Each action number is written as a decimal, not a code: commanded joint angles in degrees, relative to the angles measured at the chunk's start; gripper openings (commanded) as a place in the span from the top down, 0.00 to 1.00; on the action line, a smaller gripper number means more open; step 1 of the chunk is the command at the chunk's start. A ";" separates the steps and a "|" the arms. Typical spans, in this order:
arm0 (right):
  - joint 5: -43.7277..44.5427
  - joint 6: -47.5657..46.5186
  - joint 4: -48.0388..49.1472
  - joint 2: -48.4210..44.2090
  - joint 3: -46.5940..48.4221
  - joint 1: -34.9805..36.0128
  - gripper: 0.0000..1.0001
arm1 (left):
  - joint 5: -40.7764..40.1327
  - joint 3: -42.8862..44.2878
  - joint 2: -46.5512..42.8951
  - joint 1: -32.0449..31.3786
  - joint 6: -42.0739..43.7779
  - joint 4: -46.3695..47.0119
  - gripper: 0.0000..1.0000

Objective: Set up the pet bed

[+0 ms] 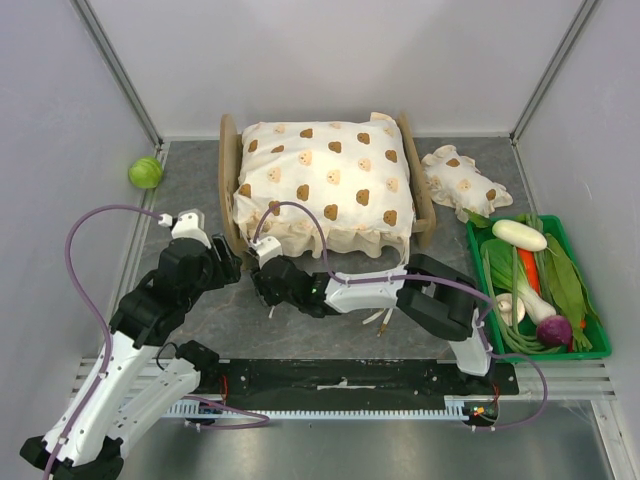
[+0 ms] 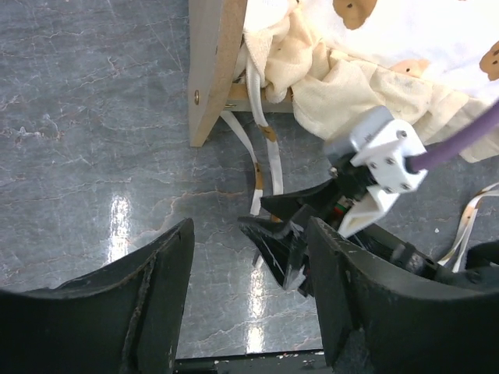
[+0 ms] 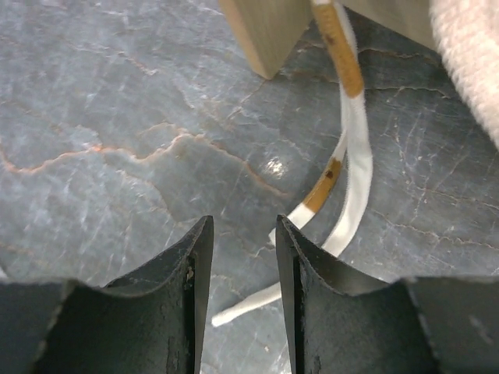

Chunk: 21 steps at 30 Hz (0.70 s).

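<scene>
The pet bed stands at the back middle of the table, and the cream bear-print cushion covers its top. White and tan ties hang from the cushion past the bed's near left wooden leg onto the table. My left gripper is open just in front of that corner, with nothing between its fingers. My right gripper reaches across from the right and is open low over the table. One tie's loose end lies on the table between its fingers, ungripped. The left gripper's tips are well above the right's.
A small frilled bear-print pillow lies right of the bed. A green tray of vegetables sits at the right edge. A green ball-like vegetable rests by the left wall. Purple cables loop over both arms.
</scene>
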 commanded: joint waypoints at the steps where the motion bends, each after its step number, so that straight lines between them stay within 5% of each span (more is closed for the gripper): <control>1: 7.94 0.03 -3.31 3.31 4.52 0.27 0.56 | -2.08 0.40 -1.09 0.26 -0.35 0.19 0.33; 15: 11.55 0.03 -7.71 10.96 9.08 0.27 0.56 | -1.02 0.05 -1.62 0.26 -0.35 0.54 0.30; 21: 14.89 0.29 -9.74 11.67 6.90 0.18 0.74 | -0.06 -0.12 -1.62 0.26 -0.52 0.46 0.30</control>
